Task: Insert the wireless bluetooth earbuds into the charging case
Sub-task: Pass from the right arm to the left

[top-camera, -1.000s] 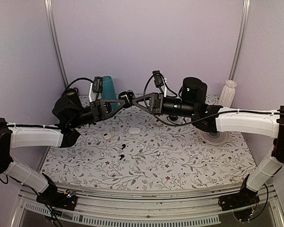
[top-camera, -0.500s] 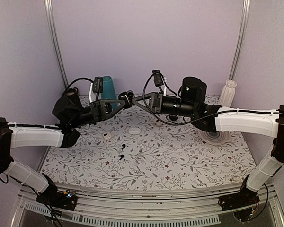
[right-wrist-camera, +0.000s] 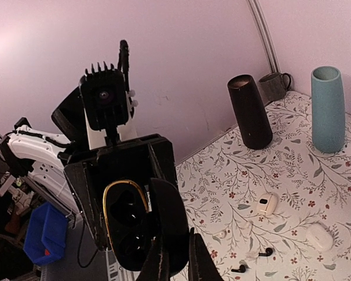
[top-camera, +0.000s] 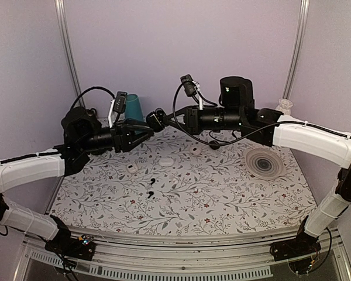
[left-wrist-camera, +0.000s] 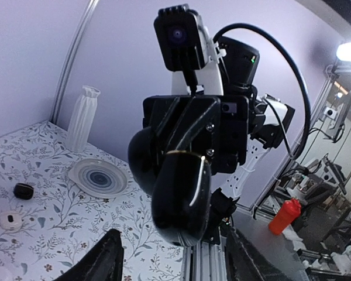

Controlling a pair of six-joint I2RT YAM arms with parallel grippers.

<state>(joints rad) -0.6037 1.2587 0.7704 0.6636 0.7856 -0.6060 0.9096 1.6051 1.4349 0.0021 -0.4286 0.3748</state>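
Right claw pinches the opened case aloft; left claw gapes wide beside it. Hollow faces the right arm, long axis upright. Earbuds and white pods lie below.

The charging case is smooth, shiny black plastic that catches highlights, with a thin brassy, metallic-looking rim around the opening. The earbuds are black, way too tiny to judge the finish. The table cover is matt with a floral print; could be cloth or vinyl, can't tell. The white cases look like smooth plastic. The plate has a slight sheen and a ringed pattern. The white vase is ribbed and matt. The arm shells are smooth white plastic.
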